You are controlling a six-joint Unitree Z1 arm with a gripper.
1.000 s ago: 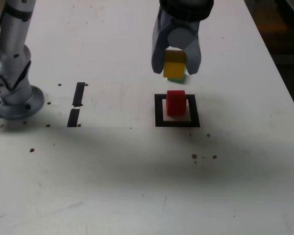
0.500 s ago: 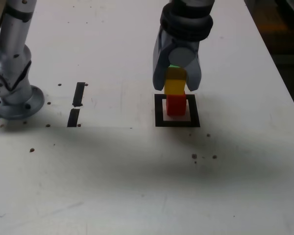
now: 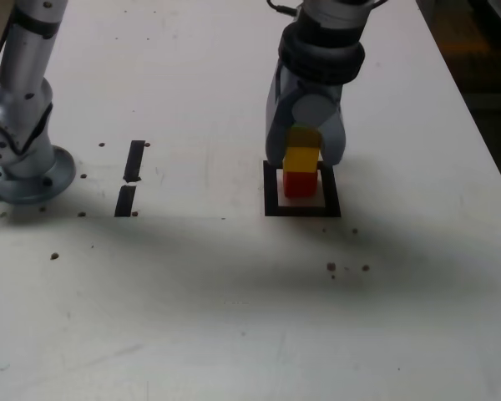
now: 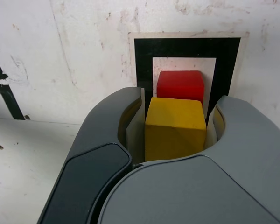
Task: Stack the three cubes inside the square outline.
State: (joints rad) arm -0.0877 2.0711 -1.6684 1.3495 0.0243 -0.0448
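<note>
A red cube (image 3: 300, 184) (image 4: 180, 85) stands inside the square outline (image 3: 271, 196) (image 4: 143, 65), on its white interior. My gripper (image 3: 304, 160) (image 4: 177, 112) comes down from above and is shut on a yellow cube (image 3: 301, 159) (image 4: 174, 127), one finger on each side of it. In the exterior view the yellow cube sits directly over the red one, with its underside at the red cube's top. Whether the two touch I cannot tell. The fingers reach down to about the top of the red cube.
The arm's grey base (image 3: 21, 159) stands at the exterior view's left. Two short black tape strips (image 3: 134, 160) (image 3: 125, 200) lie between the base and the square. Dark specks dot the white table, whose edge (image 3: 484, 125) runs along the exterior view's right.
The gripper has carried the yellow cube down, until it sits over the red cube. A green cube seen behind it earlier is now covered by the gripper.
</note>
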